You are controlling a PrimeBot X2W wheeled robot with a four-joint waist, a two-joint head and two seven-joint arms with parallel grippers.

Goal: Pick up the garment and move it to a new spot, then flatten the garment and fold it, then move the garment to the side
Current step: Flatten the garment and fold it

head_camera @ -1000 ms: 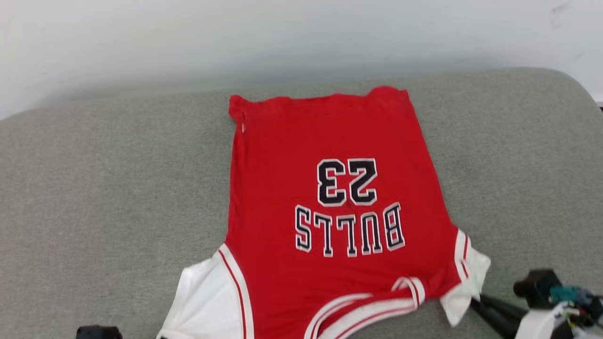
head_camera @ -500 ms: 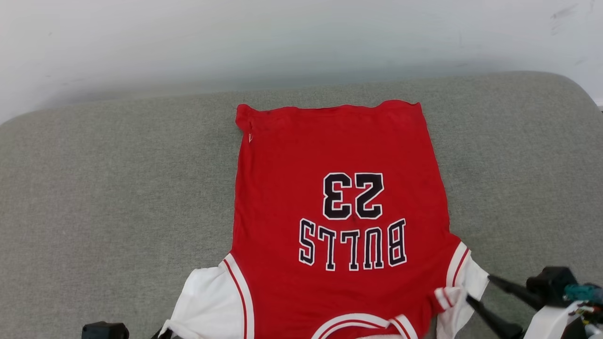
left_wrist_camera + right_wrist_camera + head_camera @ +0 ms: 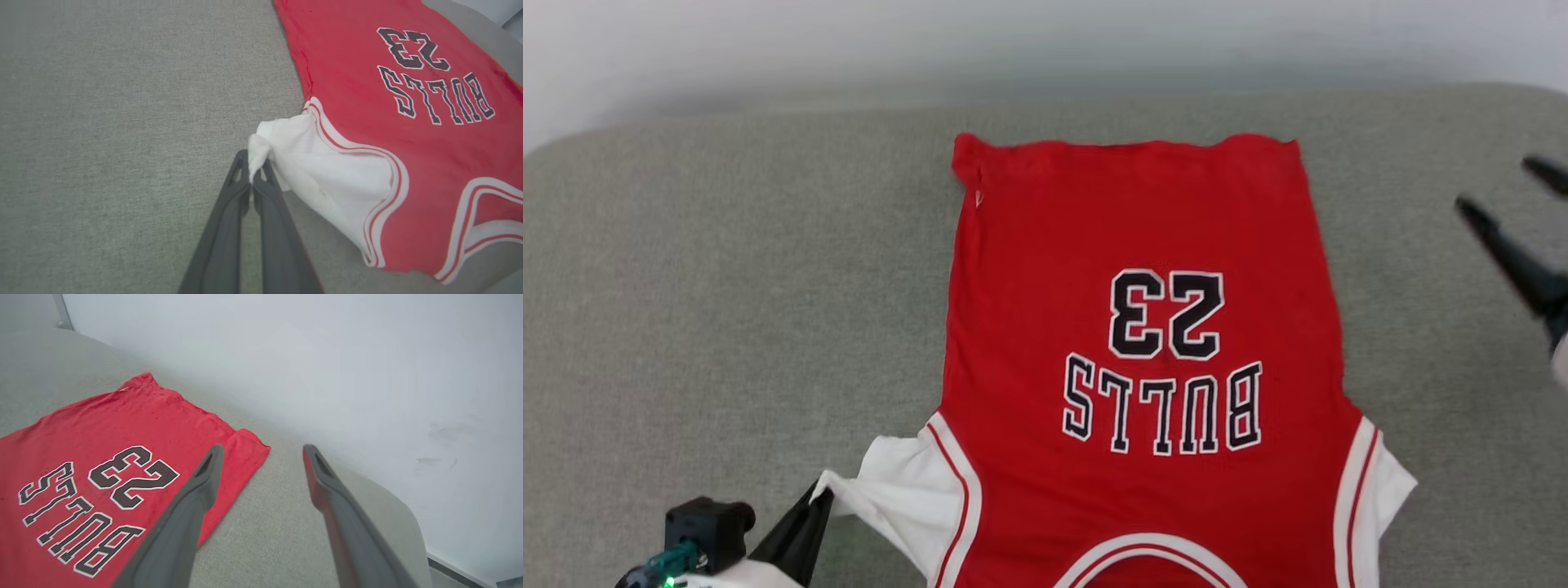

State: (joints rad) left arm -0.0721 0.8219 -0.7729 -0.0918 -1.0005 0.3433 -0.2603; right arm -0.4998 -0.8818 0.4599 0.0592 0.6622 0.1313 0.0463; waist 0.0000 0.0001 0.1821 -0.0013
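Flattening looks nearly done: the red thin-fabric jersey with white sleeves [image 3: 1143, 327] lies spread mid-frame on the grey fabric surface [image 3: 727, 286], left gripper [image 3: 823, 494] pinching its lower-left sleeve, right gripper [image 3: 1494, 184] spread empty at the right edge; folding and moving aside remain.

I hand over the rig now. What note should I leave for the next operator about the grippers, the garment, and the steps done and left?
Left gripper: shut on the tip of the white sleeve of the garment.
Right gripper: open, empty, above the grey cushion near the garment's far corner.
The garment lies spread flat, print up, collar end nearest the robot.
Done: flattening, mostly. Left: fold it, move it aside.
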